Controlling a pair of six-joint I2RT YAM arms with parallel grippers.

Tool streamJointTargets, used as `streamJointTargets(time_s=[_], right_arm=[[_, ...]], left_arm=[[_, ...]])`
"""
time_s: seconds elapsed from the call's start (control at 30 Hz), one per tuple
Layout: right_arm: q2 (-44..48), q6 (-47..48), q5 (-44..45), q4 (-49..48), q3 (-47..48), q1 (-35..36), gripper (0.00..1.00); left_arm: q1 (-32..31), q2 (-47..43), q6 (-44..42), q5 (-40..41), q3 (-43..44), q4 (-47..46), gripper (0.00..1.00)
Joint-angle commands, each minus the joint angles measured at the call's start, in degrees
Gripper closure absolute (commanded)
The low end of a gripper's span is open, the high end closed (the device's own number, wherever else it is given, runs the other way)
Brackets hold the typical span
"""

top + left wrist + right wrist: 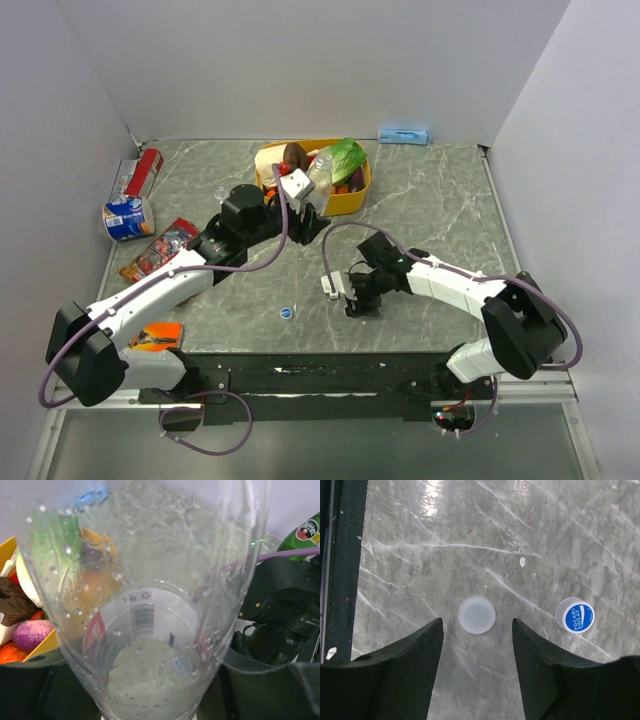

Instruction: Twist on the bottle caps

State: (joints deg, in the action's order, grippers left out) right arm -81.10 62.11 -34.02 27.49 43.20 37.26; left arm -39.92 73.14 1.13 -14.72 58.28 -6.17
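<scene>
your left arm's stretched toward the yellow tub (pixel 350 203), left gripper (pixel 300 195) clamped on a clear bottle (pixel 150 605) | right gripper (pixel 477 630) angled down at the table (pixel 545 540), jaws apart astride the whitish cap (pixel 476 614), blue cap (pixel 575 615) just beside

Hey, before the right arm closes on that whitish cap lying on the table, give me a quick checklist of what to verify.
1. Whitish translucent round plastic cap centred between the right gripper fingers: ok.
2. Right gripper open, fingers not touching the cap: ok.
3. Blue round plastic cap outside the gripper: ok, it lies apart to one side.
4. Clear plastic bottle in the left gripper: ok, it looks held and fills the left wrist view.
5. Bottle neck bare and ready: cannot tell.
</scene>
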Motion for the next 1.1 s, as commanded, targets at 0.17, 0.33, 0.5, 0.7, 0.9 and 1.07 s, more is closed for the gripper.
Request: streamJointTargets(time_s=[0.17,0.33,0.5,0.7,0.9,1.07], right_arm=[[-3.36,2.84,0.27,2.75,3.47,2.91,0.41],[-4.24,3.37,3.43,0.99,1.98,3.88,0.43],[-4.59,2.93,4.49,-0.15,1.89,3.96,0.45],[-5.38,2.41,5.1,-1.03,2.41,3.97,0.46],[-6.18,2.67,5.19,-1.03,3.21,4.14,0.48],[-6.26,2.67,5.19,-0.76,3.47,4.23,0.56]], left_arm=[[0.46,-2.74,0.9,-1.19,-1.5,-3.58,0.89],[0.55,-3.01,1.07,-1.19,-2.2,-4.02,0.89],[0.81,-3.1,1.42,-1.36,-2.64,-4.46,0.89],[0.9,-3.01,1.86,-1.63,-3.0,-5.07,0.88],[0.9,-2.92,2.04,-1.98,-3.17,-5.16,0.88],[0.99,-2.83,2.04,-1.98,-3.53,-5.43,0.88]])
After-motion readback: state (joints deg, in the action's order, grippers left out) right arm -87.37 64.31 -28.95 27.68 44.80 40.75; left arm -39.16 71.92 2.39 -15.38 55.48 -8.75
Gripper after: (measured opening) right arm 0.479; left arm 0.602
